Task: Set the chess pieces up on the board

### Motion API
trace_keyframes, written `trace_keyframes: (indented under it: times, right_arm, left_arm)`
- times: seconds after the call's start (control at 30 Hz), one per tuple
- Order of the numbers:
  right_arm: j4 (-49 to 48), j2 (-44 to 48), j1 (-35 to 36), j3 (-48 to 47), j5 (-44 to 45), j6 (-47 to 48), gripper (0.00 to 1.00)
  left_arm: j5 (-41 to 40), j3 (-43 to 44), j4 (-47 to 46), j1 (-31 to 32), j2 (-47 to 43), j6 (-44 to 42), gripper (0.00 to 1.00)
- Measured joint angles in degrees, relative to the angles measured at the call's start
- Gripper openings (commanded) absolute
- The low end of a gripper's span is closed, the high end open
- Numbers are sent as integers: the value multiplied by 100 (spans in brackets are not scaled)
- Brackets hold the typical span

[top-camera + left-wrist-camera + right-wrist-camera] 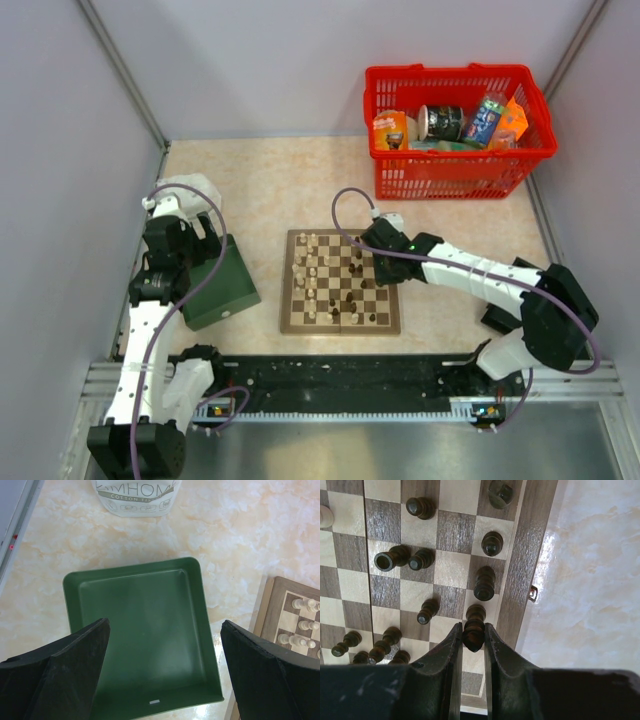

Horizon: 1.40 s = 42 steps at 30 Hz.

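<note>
Piece (475, 615) in R gripper (472, 632), board (520, 580) edge

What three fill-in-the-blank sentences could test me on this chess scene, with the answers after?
1. The right gripper is shut on a ____ chess piece near the edge of the board.
2. The left gripper hangs open above the ____ box.
3. The basket beyond the board is ____.
Missing words: dark, green, red.
</note>
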<state>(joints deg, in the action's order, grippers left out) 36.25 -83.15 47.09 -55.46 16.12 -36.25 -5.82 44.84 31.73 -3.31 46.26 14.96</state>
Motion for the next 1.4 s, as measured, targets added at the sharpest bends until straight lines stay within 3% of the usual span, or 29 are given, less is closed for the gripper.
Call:
trace_keyframes:
  times: [0.3, 0.87, 1.4]
  right_arm:
    - [-129, 0, 0, 114, 39, -9, 12]
    - [-155, 0, 0, 142, 72, -44, 27]
    - [11, 136, 13, -13, 9, 22, 51]
  left_arm:
    - [-2, 0, 0, 0, 2, 0, 98]
    - [0, 0, 0, 0, 2, 0, 98]
    - [0, -2, 0, 0, 2, 0, 98]
